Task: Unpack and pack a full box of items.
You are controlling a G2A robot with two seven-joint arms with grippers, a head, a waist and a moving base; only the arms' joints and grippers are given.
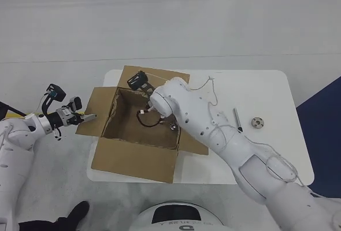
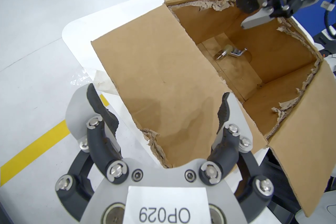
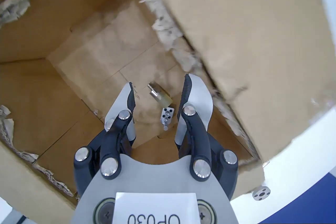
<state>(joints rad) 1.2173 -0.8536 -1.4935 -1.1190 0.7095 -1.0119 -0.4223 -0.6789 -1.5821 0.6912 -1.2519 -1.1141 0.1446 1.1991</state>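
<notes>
White rounded table [image 1: 263,86] on pale grey floor [image 1: 159,29], yellow stripe [image 2: 31,149] across it (blue panel [image 1: 332,115] off to the right). Metal disc [image 1: 257,122] and thin rod [image 1: 238,119] near each other on the tabletop. Open cardboard box [image 1: 136,156] on the table's left part — flaps splayed, edges torn — with a small metal cylinder [image 3: 158,95] and bracket [image 3: 166,117] on its bottom. At a side flap, left gripper [image 2: 157,104] spread wide; over the cylinder, right gripper [image 3: 159,84] parted, holding nothing.
</notes>
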